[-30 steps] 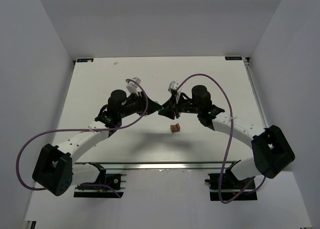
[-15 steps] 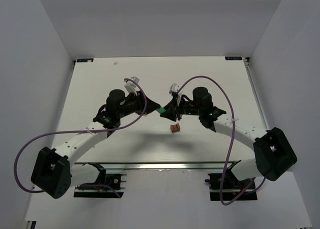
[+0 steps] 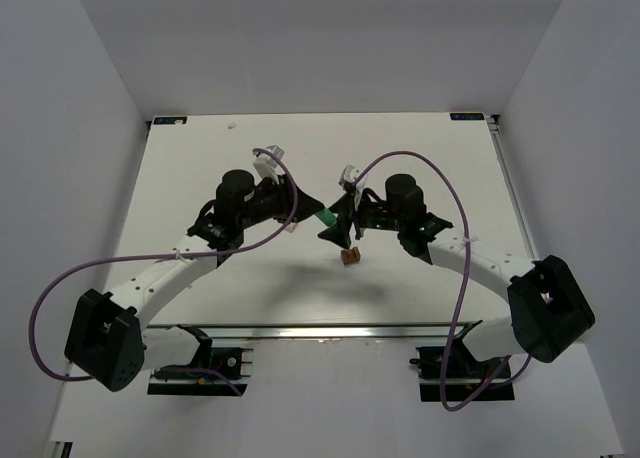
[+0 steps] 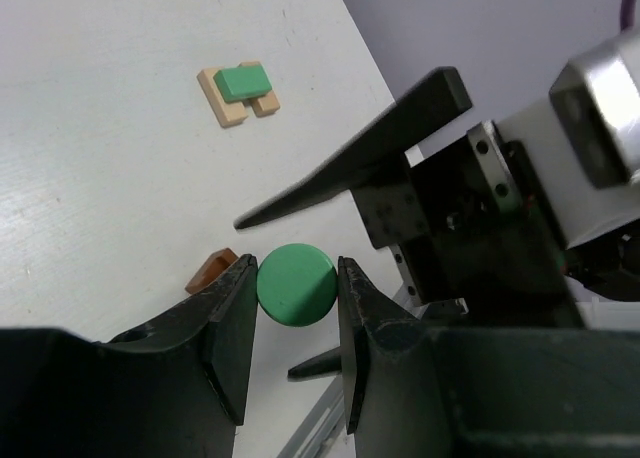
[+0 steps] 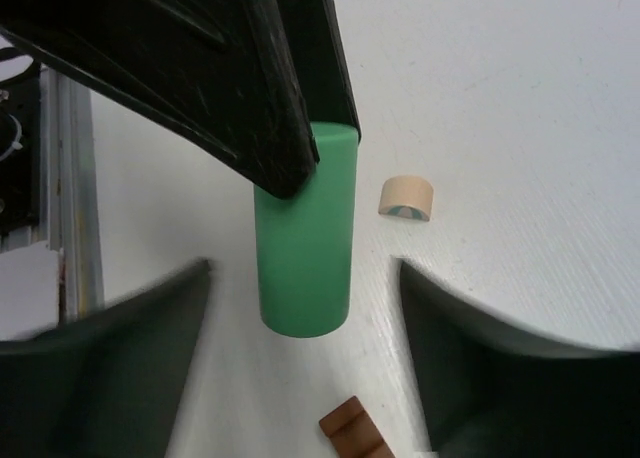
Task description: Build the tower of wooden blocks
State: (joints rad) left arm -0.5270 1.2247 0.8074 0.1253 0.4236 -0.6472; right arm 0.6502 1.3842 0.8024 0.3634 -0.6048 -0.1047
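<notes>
My left gripper (image 4: pixel 294 290) is shut on a green cylinder (image 4: pixel 294 284), clamping it across its round end above the table. In the right wrist view the same cylinder (image 5: pixel 305 236) hangs from the left gripper's dark fingers (image 5: pixel 262 88). My right gripper (image 5: pixel 303 274) stands open around the cylinder's lower end, with a gap on both sides. From above, both grippers meet at the cylinder (image 3: pixel 326 219) mid-table. A dark brown notched block (image 3: pixel 349 256) lies on the table just below them. A pale tan half-round block (image 5: pixel 406 198) lies further off. A tan block topped by a green block (image 4: pixel 238 91) sits further out.
The right gripper's long black fingers (image 4: pixel 352 160) cross close in front of the left wrist camera. A metal rail (image 5: pixel 70 168) runs along the table's near edge. White walls close in the table (image 3: pixel 200 178) on three sides.
My right gripper has opened and let go of the green cylinder, which stays clamped in the left gripper. The left wrist has shifted slightly; the brown block has not moved.
</notes>
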